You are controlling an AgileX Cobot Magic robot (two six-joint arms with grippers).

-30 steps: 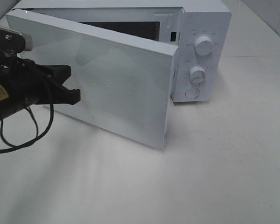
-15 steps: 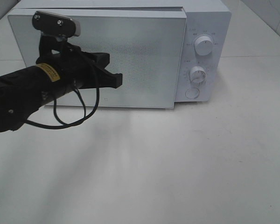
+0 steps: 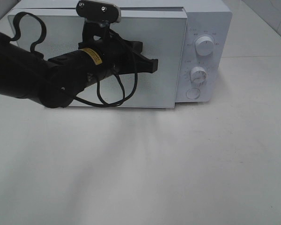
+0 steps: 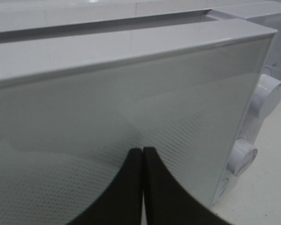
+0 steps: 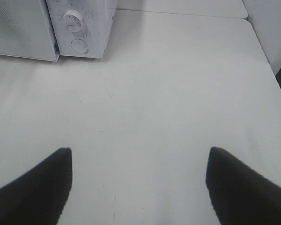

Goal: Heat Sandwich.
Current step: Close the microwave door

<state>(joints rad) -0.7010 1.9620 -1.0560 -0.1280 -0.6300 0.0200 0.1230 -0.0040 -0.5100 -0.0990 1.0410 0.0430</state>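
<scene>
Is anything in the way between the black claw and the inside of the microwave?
Yes. The microwave door looks nearly shut and covers the whole opening. The left gripper, its tips closed together, sits right against the door's front. No sandwich shows in any view.

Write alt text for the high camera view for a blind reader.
The black left gripper, shut, reaches across the nearly closed door of a white microwave on a pale table. Two dials and a round button sit on its right panel.
</scene>
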